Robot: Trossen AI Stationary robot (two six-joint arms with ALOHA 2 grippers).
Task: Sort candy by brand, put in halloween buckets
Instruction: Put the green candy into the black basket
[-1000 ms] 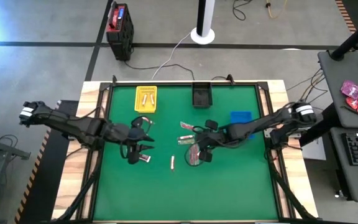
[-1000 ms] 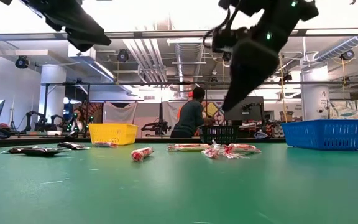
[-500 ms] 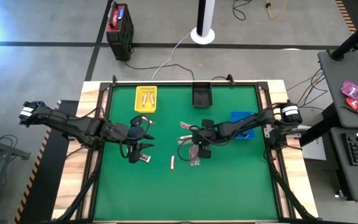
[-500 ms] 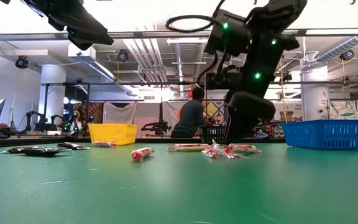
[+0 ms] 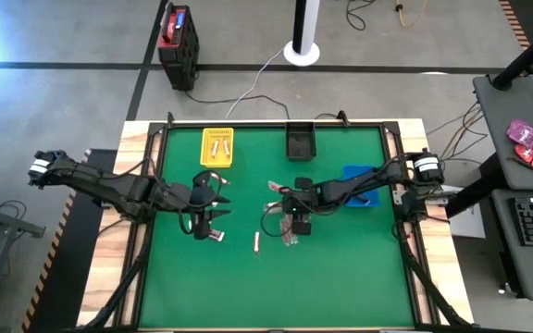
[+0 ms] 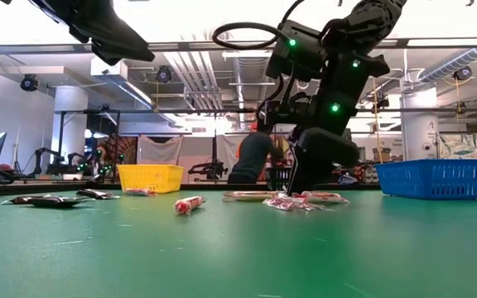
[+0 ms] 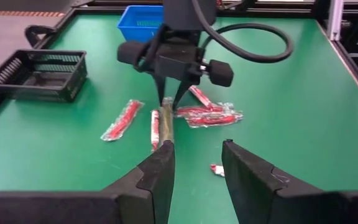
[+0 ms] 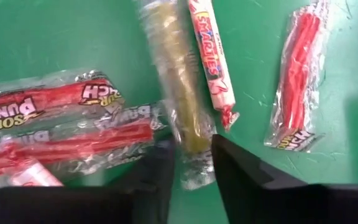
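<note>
**Right gripper lowered onto olive-green candy stick**

Since one second ago: right arm lowered from just above the candy to the mat at table centre; left arm unmoved.

Right gripper (image 8: 188, 163) now at mat level, fingers spread narrowly and straddling the end of an olive-green candy stick (image 8: 174, 93) in clear wrap. Not yet pinched; small gaps visible on both sides of the wrapper. Left gripper (image 5: 213, 218) parked above the mat left of centre, fingers spread, holding nothing.

Step in hand, by judgement: pick of one piece from the central cluster. Next move calls for closing on the stick alone, lifting clear, then carrying to a bin. Risk: snagging the neighbouring wrappers.

Candy appearance:
- Smarties roll (image 8: 212, 59), lying just beside the green stick.
- Sour Punch packs (image 8: 73, 121), red straws in crinkled clear film, overlapping.
- One more red pack (image 8: 295, 81), lying apart.

Bins along the far edge: yellow bin (image 5: 216, 147) with some pieces inside, black bin (image 5: 301, 142), blue bin (image 5: 359, 174) near the right arm.
</note>
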